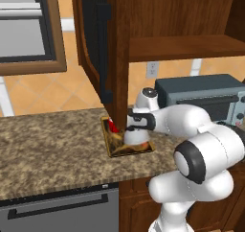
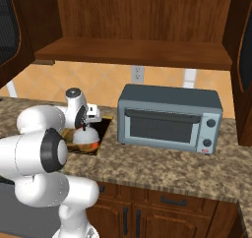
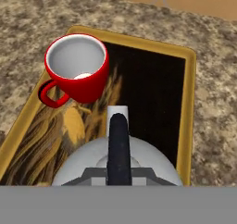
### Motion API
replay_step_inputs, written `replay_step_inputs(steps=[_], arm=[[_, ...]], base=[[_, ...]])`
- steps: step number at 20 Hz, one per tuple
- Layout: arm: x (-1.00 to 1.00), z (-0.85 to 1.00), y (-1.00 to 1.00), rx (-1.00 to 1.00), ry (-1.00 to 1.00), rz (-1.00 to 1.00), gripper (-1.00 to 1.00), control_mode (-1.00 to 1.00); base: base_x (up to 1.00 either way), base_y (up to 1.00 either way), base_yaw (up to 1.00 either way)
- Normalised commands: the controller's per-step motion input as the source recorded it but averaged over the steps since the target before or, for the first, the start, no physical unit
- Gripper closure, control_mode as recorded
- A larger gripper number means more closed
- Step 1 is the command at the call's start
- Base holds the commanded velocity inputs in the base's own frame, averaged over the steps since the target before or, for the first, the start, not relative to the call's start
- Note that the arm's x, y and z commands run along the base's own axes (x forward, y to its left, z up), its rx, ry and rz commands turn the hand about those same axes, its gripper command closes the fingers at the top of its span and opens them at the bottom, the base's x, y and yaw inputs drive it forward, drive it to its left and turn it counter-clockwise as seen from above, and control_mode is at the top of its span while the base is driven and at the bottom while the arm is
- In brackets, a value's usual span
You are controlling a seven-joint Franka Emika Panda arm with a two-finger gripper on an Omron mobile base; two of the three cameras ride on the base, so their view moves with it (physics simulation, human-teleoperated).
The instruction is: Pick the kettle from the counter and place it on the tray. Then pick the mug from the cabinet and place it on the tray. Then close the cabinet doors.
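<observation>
Up high, the cabinet (image 2: 133,20) is open, doors (image 1: 95,39) swung wide. Below it, the counter (image 1: 48,145) holds the tray (image 3: 187,102). On the tray sits the kettle (image 3: 115,163), with the mug (image 3: 76,68) just beside it. The gripper (image 3: 118,172) is closed on the kettle's handle, probably setting it down.
</observation>
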Motion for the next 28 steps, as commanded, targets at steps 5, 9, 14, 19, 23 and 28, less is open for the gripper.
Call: replay_step_inputs(steps=[5, 9, 14, 19, 23, 28], arm=[[0.18, -0.24, 0.00, 0.00, -0.09, 0.02, 1.00, -1.00], [0.04, -0.19, 0.00, 0.00, -0.09, 0.01, 1.00, -1.00], [-0.10, 0.00, 0.00, 0.00, -0.09, 0.00, 1.00, -1.00], [0.00, -0.09, 0.00, 0.00, -0.01, 0.00, 1.00, -1.00], [0.00, -0.29, 0.00, 0.00, 0.00, 0.01, 1.00, -1.00], [0.00, -0.38, 0.00, 0.01, 0.01, 0.02, -1.00, -1.00]], base=[[0.00, 0.00, 0.00], [0.00, 0.00, 0.00], [0.00, 0.00, 0.00], [0.00, 0.00, 0.00], [0.00, 0.00, 0.00], [0.00, 0.00, 0.00]])
